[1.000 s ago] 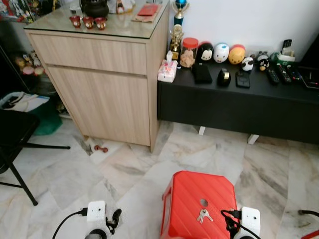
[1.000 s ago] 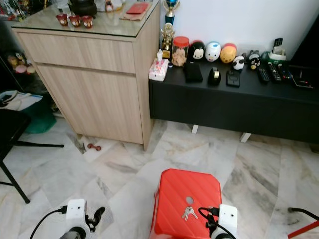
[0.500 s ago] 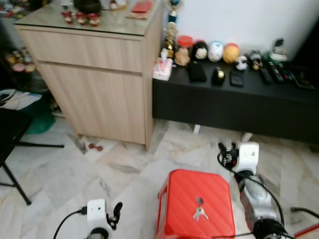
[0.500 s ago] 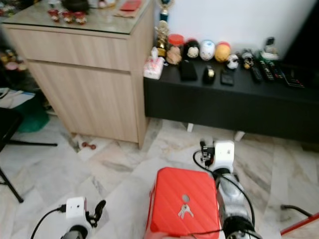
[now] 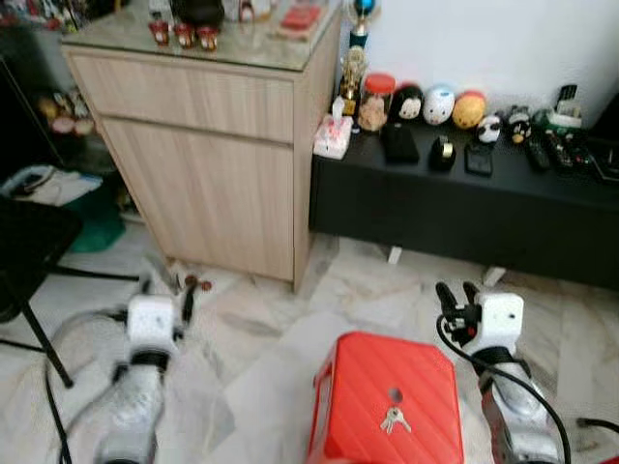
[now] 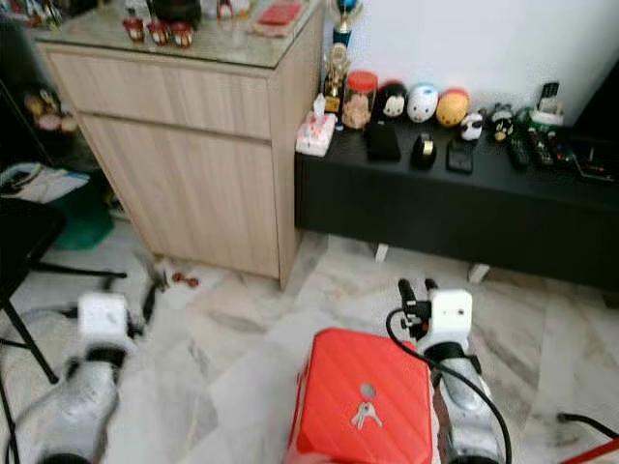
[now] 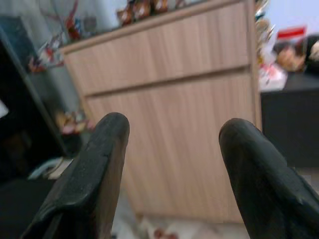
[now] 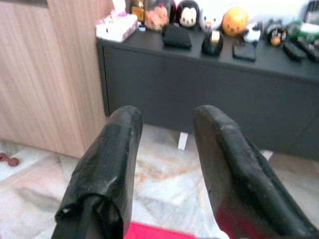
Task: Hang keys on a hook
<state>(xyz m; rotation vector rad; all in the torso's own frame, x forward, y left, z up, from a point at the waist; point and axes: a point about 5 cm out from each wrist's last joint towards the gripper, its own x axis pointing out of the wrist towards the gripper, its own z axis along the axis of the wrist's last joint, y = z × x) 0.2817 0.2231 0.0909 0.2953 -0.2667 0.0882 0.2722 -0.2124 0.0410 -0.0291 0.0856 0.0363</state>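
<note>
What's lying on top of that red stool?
A small bunch of keys lies on the red stool, just below a round hole in its seat. The stool's near edge is cut off by the picture.

You have one red stool carrying one bunch of keys. One wooden cabinet holds three small red figurines on its glass top. One black low desk carries one tissue box, one red-lidded jar, and three round toy heads (black, white, orange). Two hands: left hand, right hand.
</note>
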